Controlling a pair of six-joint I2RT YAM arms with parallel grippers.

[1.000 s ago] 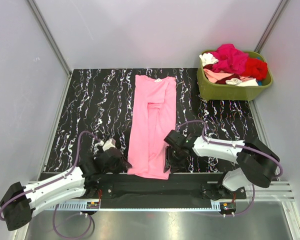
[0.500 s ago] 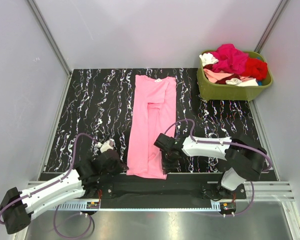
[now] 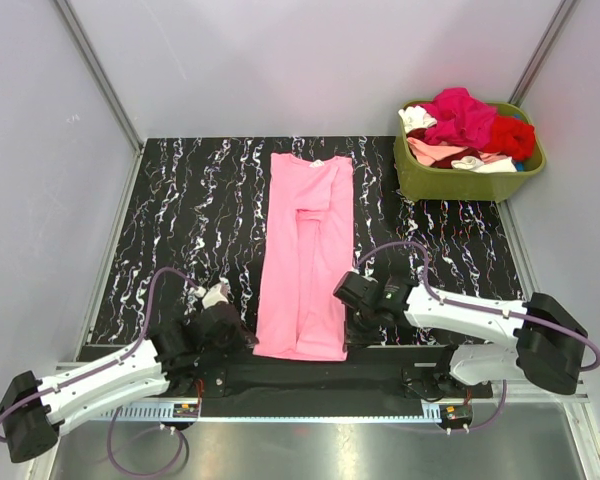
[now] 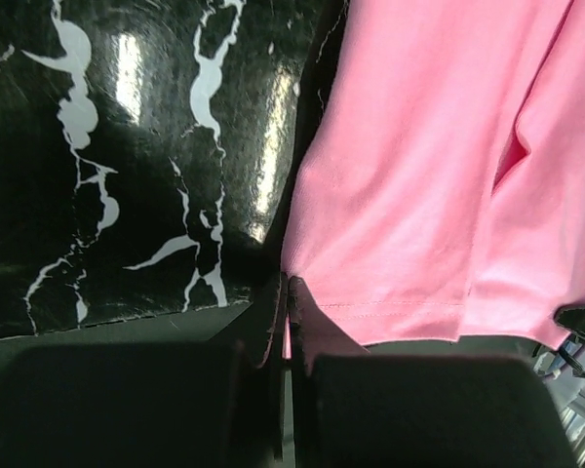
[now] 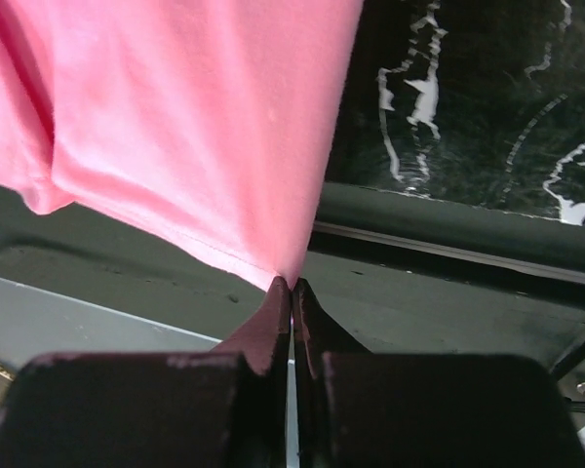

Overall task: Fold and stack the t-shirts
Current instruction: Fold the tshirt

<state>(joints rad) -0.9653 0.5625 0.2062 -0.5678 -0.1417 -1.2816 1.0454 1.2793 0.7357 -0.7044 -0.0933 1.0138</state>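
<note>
A pink t-shirt lies folded into a long narrow strip down the middle of the black marbled table, collar at the far end. My left gripper is shut on the near left corner of its hem; in the left wrist view the cloth runs into the pinched jaws of that gripper. My right gripper is shut on the near right corner; in the right wrist view the pink t-shirt narrows to a point between the closed jaws of the right gripper. More t-shirts in magenta, red, pale pink and white are heaped elsewhere.
An olive-green tub at the far right corner of the table holds that heap. Grey walls close in the left, back and right. A black rail with the arm bases runs along the near edge.
Both grippers have closed on the hem's near corners. The right gripper has shifted right, spreading the hem wider; the left gripper has edged in to the left corner.
</note>
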